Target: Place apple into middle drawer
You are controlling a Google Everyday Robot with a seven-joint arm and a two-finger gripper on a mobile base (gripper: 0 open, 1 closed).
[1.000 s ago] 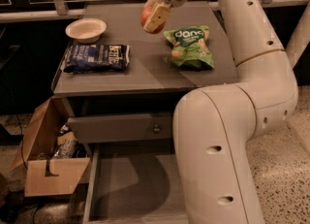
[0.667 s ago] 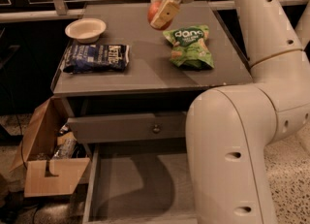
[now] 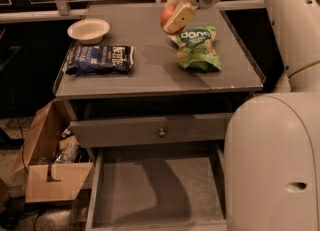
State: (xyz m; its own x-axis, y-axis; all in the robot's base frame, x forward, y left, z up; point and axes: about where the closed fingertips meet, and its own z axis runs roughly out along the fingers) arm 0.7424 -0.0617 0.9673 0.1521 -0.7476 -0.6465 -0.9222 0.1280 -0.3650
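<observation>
I see small round red-orange apple (image 3: 165,14) up in air, over back part of flat grey cabinet top (image 3: 150,72). My cream two-finger gripper (image 3: 172,20) pinches apple from its sides. Apple hangs just above back edge of crinkly green snack bag (image 3: 198,50).

Wide shallow grey middle drawer (image 3: 150,200) pulled out down low, well apart from apple. Grey drawer front with small round metal knob (image 3: 161,132) sits above it.

Small white bowl (image 3: 89,29) at back, left side of view. Dark blue chip bag (image 3: 100,59) lies just in front of bowl. Brown cardboard box (image 3: 52,181) on floor beside cabinet.
</observation>
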